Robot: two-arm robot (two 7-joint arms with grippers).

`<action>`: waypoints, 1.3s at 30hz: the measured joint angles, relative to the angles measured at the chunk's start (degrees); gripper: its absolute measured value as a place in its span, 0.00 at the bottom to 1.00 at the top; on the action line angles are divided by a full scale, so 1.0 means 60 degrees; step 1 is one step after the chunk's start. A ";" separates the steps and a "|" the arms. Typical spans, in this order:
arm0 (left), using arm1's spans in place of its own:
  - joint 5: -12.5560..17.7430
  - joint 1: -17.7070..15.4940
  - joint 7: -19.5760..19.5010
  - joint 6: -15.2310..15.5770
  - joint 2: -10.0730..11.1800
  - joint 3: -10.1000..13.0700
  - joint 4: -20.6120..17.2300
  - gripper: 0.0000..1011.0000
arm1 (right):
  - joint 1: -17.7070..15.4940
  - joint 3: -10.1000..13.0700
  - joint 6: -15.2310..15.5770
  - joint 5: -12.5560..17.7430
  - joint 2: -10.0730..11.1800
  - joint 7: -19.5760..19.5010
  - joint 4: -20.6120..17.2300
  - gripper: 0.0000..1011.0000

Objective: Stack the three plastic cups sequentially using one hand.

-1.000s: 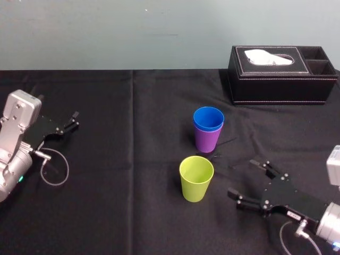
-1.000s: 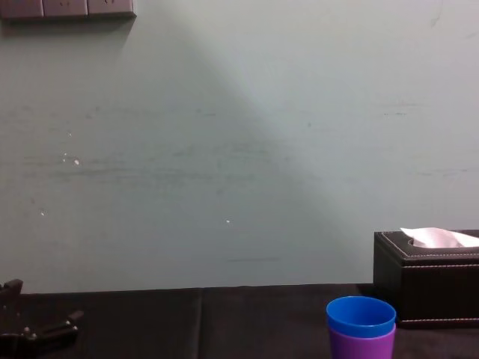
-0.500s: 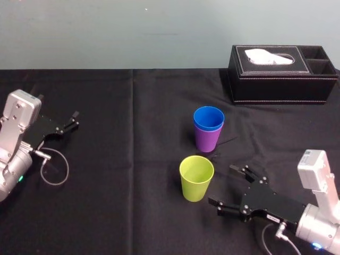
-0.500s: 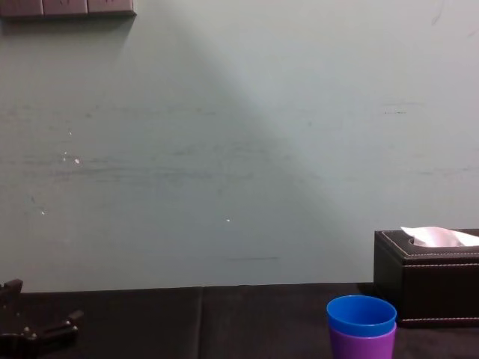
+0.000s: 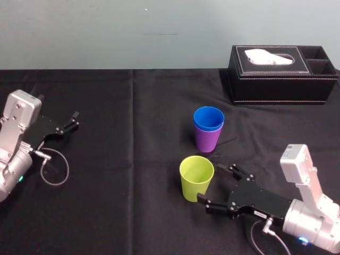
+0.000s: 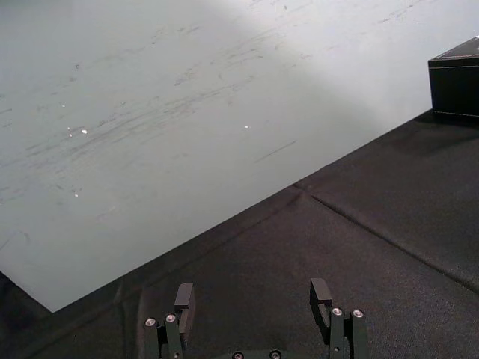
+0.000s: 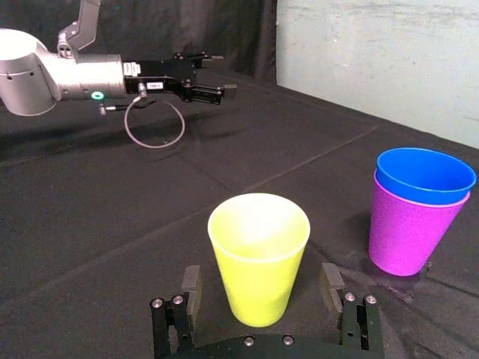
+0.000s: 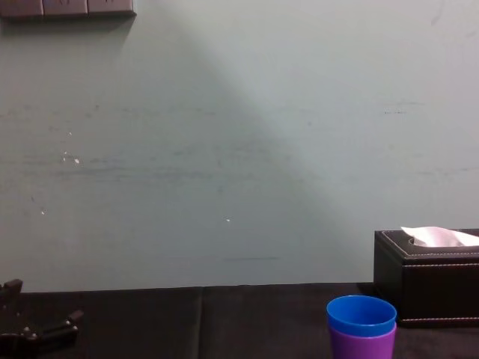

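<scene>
The yellow-green cup stands upright near the table's front. My right gripper is open at its right side. In the right wrist view that cup sits between the two fingers with a gap on each side, untouched. Behind it the blue cup is nested in the purple cup, also seen as blue cup in purple cup and blue cup over purple cup. My left gripper rests open and empty at the table's left.
A black tissue box stands at the back right, behind the cups. A thin cable loop hangs above the black cloth from the left arm. Bare cloth stretches between the left arm and the cups.
My right gripper has moved left across the table to the yellow-green cup, so its open fingers now straddle it. The cups and the left arm have not moved.
</scene>
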 joint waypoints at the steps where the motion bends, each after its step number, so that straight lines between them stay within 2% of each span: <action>1: -0.0001 0.0001 0.0000 0.0000 0.0000 0.0000 0.0000 1.00 | 0.0039 -0.0030 0.0016 -0.0009 -0.0016 0.0001 0.0031 0.99; 10: 0.0000 0.0000 0.0000 0.0000 0.0000 0.0000 0.0000 1.00 | 0.0468 -0.0302 0.0173 -0.0116 -0.0203 -0.0007 0.0326 0.99; 22: -0.0001 0.0000 0.0001 0.0000 0.0000 0.0000 0.0000 1.00 | 0.1224 -0.0792 0.0489 -0.0127 -0.0633 0.0104 0.0842 0.99; 28: -0.0001 0.0001 0.0000 0.0000 0.0000 0.0000 0.0000 1.00 | 0.1202 -0.0783 0.0492 -0.0125 -0.0624 0.0110 0.0837 0.99; 33: 0.0000 0.0000 0.0000 0.0000 0.0000 0.0000 0.0000 1.00 | 0.1178 -0.0763 0.0481 -0.0126 -0.0611 0.0104 0.0813 0.92; 39: 0.0000 0.0001 0.0000 0.0000 0.0000 0.0000 0.0000 1.00 | 0.1159 -0.0749 0.0469 -0.0128 -0.0600 0.0097 0.0795 0.77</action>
